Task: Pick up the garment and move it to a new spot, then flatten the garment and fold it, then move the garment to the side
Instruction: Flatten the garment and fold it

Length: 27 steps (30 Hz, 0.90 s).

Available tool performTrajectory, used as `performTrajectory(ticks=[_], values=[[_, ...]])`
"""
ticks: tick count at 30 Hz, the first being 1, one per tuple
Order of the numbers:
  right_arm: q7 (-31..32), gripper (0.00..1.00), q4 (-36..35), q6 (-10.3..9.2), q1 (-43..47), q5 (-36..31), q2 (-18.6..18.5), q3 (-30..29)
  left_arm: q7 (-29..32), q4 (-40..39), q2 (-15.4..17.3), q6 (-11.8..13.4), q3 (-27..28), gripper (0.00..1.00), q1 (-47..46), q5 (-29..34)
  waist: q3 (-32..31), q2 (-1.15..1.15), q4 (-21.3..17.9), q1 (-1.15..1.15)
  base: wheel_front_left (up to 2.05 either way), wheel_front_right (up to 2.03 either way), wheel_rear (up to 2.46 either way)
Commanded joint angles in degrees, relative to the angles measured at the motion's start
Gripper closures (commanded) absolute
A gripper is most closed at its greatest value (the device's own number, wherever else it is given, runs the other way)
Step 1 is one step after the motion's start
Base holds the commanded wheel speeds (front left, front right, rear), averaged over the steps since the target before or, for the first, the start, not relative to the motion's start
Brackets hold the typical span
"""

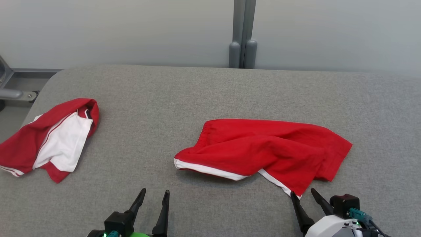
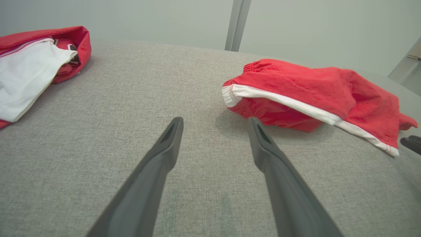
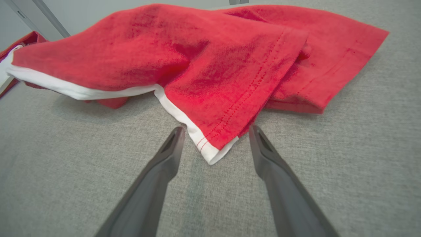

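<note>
A red garment [image 1: 266,149] with a white side stripe, a pair of shorts, lies rumpled on the grey table [image 1: 204,95], right of centre. It also appears in the left wrist view [image 2: 315,95] and close up in the right wrist view [image 3: 204,65]. My right gripper [image 1: 302,194] stands open at the near edge, its fingertips just short of the garment's white-trimmed front corner [image 3: 213,149], which points into the gap between them. My left gripper [image 1: 154,192] is open too, over bare table to the left of the garment, with nothing between its fingers [image 2: 171,138].
A second garment [image 1: 52,138], red and white, lies crumpled at the table's left edge and appears in the left wrist view [image 2: 33,65]. A grey post [image 1: 242,36] stands against the pale wall behind the table. Bare table lies between the two garments.
</note>
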Motion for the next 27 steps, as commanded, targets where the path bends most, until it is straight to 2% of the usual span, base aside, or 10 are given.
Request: performTrajectory(ticks=[1, 14, 20, 21, 22, 23, 24, 25, 26, 27], values=[[-0.1, 0.0, 0.5, -0.06, -0.7, 0.3, 0.1, -0.4, 0.0, -0.2, 0.2, -0.2, 0.0, 0.0, -0.2, 0.4, 0.5, 0.0, 0.5, 0.0, 0.0, 0.0, 0.0], [-0.1, 0.0, 3.7, -0.07, -3.2, 1.9, 1.2, -2.6, 0.0, -0.1, 0.2, -0.2, 0.2, 0.0, -1.3, 1.6, 2.9, 0.0, 1.7, 0.0, 0.0, 0.0, 0.0], [-0.1, 0.0, 2.8, -0.06, -3.2, 1.3, 1.6, -2.3, 0.0, -0.2, 0.2, -0.2, 0.5, 0.0, -1.5, 2.0, 3.2, 0.0, 1.5, 0.0, 0.0, 0.0, 0.0], [-0.1, 0.12, 2.6, -0.06, -3.1, 1.3, 1.6, -2.0, 0.0, -0.2, 0.2, -0.2, 0.5, 0.0, -1.5, 2.1, 3.2, 0.0, 1.4, 0.0, 0.0, 0.0, 0.0], [-0.1, 0.12, 2.6, -0.06, -3.1, 1.3, 1.6, -2.0, 0.0, -0.2, 0.2, -0.2, 0.5, 0.0, -1.5, 2.1, 3.2, 0.0, 1.4, 0.0, 0.0, 0.0, 0.0], [-0.1, 0.31, 2.5, -0.06, -3.2, 1.2, 1.7, -1.7, 0.0, -0.2, 0.2, -0.2, 0.5, 0.0, -1.5, 2.1, 3.2, 0.0, 1.4, 0.0, 0.0, 0.0, 0.0], [-0.1, 0.62, 2.5, -0.06, -3.3, 1.0, 1.6, -1.4, 0.0, -0.2, 0.2, -0.2, 0.4, 0.0, -1.6, 2.0, 3.2, 0.0, 1.3, 0.0, 0.0, 0.0, 0.0], [-0.1, 0.83, 2.4, -0.06, -3.4, 0.9, 1.6, -1.3, 0.0, -0.1, 0.2, -0.2, 0.3, 0.0, -1.6, 2.0, 3.2, 0.0, 1.3, 0.0, 0.0, 0.0, 0.0], [-0.1, 1.0, 2.3, -0.06, -3.6, 0.8, 1.6, -1.2, 0.0, -0.2, 0.2, -0.2, 0.1, 0.0, -1.7, 2.0, 3.2, 0.0, 1.2, 0.0, 0.0, 0.0, 0.0], [-0.1, 1.0, 2.1, -0.06, -3.7, 0.7, 1.6, -1.2, 0.0, -0.2, 0.2, -0.2, 0.0, 0.0, -1.8, 2.0, 3.1, 0.0, 1.2, 0.0, 0.0, 0.0, 0.0]])
